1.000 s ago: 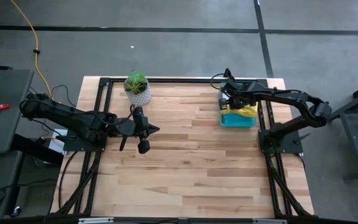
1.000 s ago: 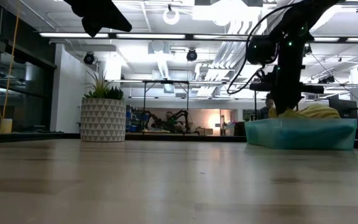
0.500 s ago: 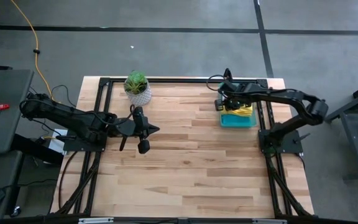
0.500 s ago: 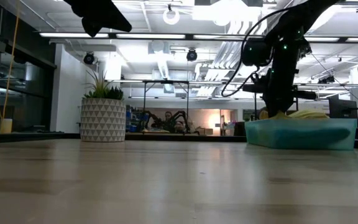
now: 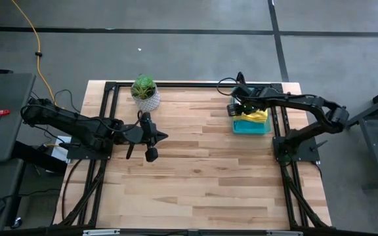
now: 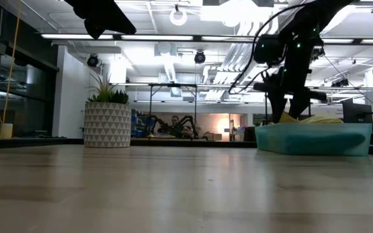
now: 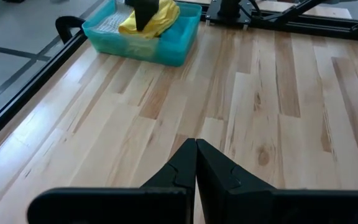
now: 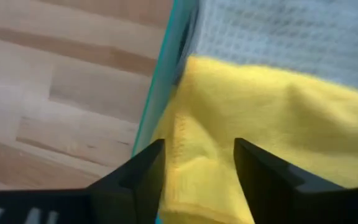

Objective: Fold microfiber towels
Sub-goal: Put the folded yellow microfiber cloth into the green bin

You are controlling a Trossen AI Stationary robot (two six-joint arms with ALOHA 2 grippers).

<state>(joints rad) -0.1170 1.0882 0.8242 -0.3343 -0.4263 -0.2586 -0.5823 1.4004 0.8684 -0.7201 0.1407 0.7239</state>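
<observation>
Right gripper (image 8: 197, 180) is poised over the plant-side rim of the tray (image 5: 251, 127), jaws parted, a fold of the yellow towel (image 8: 272, 124) seen between them but not yet pinched. A grey-white towel (image 8: 278, 37) lies beside it in the tray. Left gripper (image 7: 196, 168) waits above the worktop (image 5: 202, 170), well apart from the tray, jaws clenched on nothing.

Step judged: picking the first towel out. Next called for: jaws closed on the yellow fold, then lifted clear onto open worktop for spreading.
</observation>
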